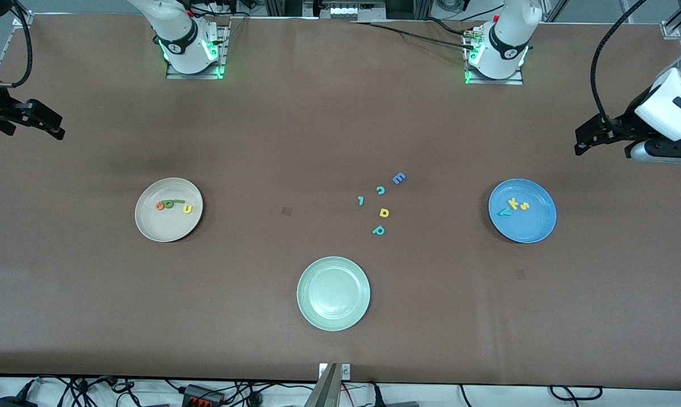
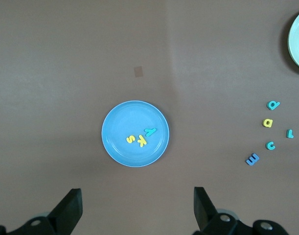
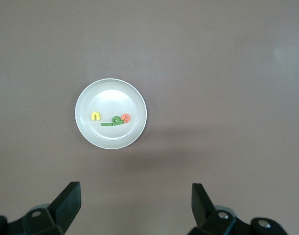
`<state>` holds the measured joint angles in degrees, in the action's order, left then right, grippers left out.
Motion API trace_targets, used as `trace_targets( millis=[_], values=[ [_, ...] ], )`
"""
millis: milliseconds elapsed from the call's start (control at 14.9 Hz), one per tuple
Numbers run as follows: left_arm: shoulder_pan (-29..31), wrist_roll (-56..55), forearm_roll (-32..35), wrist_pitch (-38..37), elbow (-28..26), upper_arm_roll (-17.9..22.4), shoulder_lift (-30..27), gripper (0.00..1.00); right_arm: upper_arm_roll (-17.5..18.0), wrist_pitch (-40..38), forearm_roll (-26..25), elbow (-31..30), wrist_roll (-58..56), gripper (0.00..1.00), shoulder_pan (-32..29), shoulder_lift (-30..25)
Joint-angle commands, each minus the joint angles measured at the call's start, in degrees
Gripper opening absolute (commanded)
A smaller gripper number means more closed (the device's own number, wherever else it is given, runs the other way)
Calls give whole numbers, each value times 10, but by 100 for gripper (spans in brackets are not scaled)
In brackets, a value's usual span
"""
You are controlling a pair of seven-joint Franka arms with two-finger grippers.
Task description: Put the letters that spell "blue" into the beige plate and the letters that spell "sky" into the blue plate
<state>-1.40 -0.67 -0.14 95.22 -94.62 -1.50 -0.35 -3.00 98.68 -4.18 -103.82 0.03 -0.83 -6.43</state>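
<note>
The beige plate (image 1: 168, 227) (image 3: 110, 94) lies toward the right arm's end and holds the orange e (image 1: 160, 206), light green letter (image 1: 169, 204), dark green bar (image 1: 178, 201) and yellow u (image 1: 187, 209). Toward the left arm's end, the blue plate (image 1: 531, 229) (image 2: 124, 121) holds the teal y (image 1: 503, 212), yellow k (image 1: 513, 204) and yellow s (image 1: 524, 206). My right gripper (image 1: 57, 128) (image 3: 134, 196) hangs open and empty high over the table's end past the beige plate. At the table's other end, past the blue plate, my left gripper (image 1: 581, 141) (image 2: 137, 200) is likewise open and empty.
A pale green plate (image 1: 333, 316) sits empty nearest the front camera. Loose letters lie between the beige plate and the blue plate: blue E (image 1: 398, 178), teal c (image 1: 380, 190), small teal piece (image 1: 361, 200), yellow d (image 1: 384, 212), teal p (image 1: 378, 230).
</note>
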Motion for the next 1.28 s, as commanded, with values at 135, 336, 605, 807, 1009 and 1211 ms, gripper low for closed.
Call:
trace_targets(
  millis=[135,336,605,807,1009,1211],
  values=[
    [-2,-3,-11,-14,17,1,6,100,-3,-9,4,10,-10,100,0,2],
    [-2,-3,-11,-14,17,1,6,100,-5,-16,8,10,-6,100,0,2],
    [-2,-3,-11,-14,17,1,6,100,-6,-9,8,10,-7,100,1,4],
    [-2,-3,-12,-14,17,1,6,100,-6,-9,5,12,-20,100,2,7],
    [-2,-3,-11,-14,17,1,6,100,-3,-14,8,21,-16,100,4,9],
    [-2,-3,-11,-14,17,2,6,100,-3,-19,8,20,-16,100,3,9]
  ],
)
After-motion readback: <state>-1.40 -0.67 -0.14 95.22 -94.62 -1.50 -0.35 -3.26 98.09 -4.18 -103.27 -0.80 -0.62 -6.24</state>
